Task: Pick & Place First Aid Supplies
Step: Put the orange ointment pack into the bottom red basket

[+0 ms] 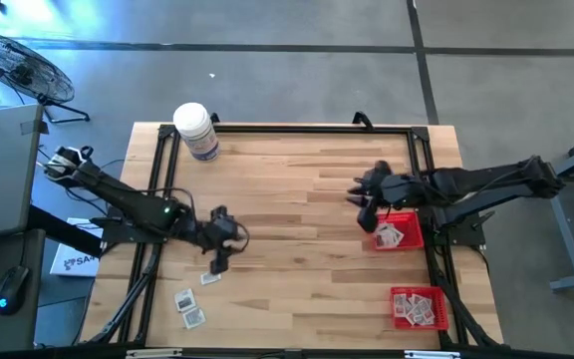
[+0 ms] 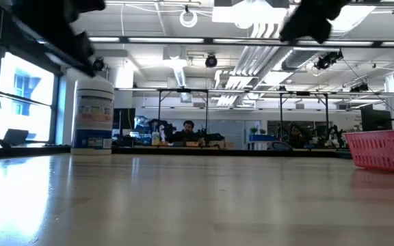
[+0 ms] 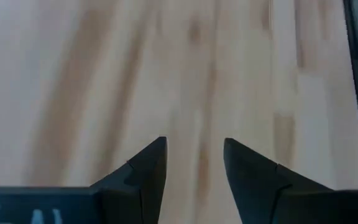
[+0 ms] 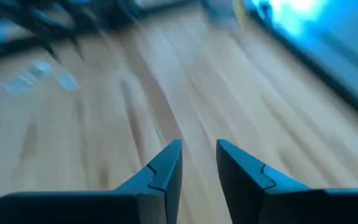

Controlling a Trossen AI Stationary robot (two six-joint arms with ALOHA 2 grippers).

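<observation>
Three small white-grey packets lie flat on the wooden table near its front left: one (image 1: 209, 278) right by my left gripper (image 1: 217, 263), two more (image 1: 183, 298) (image 1: 194, 317) nearer the front edge. More packets lie in two red mesh baskets (image 1: 414, 237) (image 1: 440, 311) at the right. My left gripper (image 3: 194, 146) is open over bare wood with nothing between its fingers. My right gripper (image 1: 361, 196) hangs beside the far basket's left side, raised off the table; its fingers (image 4: 199, 149) are open and empty.
A large white bottle (image 1: 195, 130) (image 2: 93, 113) stands at the far left of the table. A black frame (image 1: 287, 130) runs along the table's edges. The middle of the table is bare wood. The far basket's wall (image 2: 382, 149) shows at the right in the low view.
</observation>
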